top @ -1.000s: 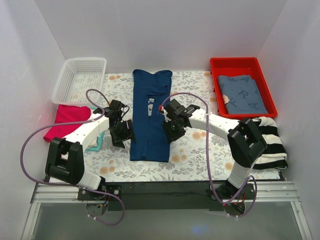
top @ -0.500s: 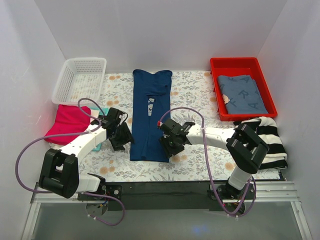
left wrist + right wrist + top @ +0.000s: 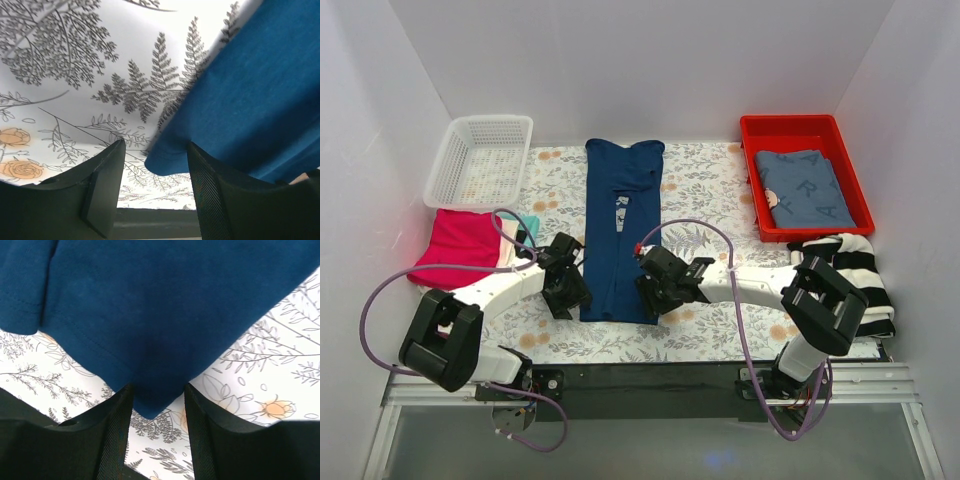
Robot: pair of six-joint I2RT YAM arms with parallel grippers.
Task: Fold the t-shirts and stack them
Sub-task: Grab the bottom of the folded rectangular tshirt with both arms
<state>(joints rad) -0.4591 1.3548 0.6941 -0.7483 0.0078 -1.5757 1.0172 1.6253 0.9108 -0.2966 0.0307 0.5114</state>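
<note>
The navy t-shirt (image 3: 620, 230) lies folded into a long strip down the middle of the floral cloth, a sliver of pale print showing. My left gripper (image 3: 572, 296) is open at its near left corner; in the left wrist view the navy corner (image 3: 172, 160) sits between the fingers (image 3: 215, 200). My right gripper (image 3: 652, 296) is open at the near right corner; the navy corner (image 3: 155, 400) lies between its fingers (image 3: 112, 440). A red-pink tee (image 3: 460, 245) lies at the left with teal and cream cloth (image 3: 520, 240) beside it.
A white mesh basket (image 3: 480, 160) stands at the back left. A red tray (image 3: 820, 130) at the back right holds a folded grey-blue tee (image 3: 805, 190). A black-and-white striped garment (image 3: 855, 280) lies at the right edge. White walls enclose the table.
Both grippers have moved toward me along the navy strip's sides, from its middle to its near corners. The shirt has not moved.
</note>
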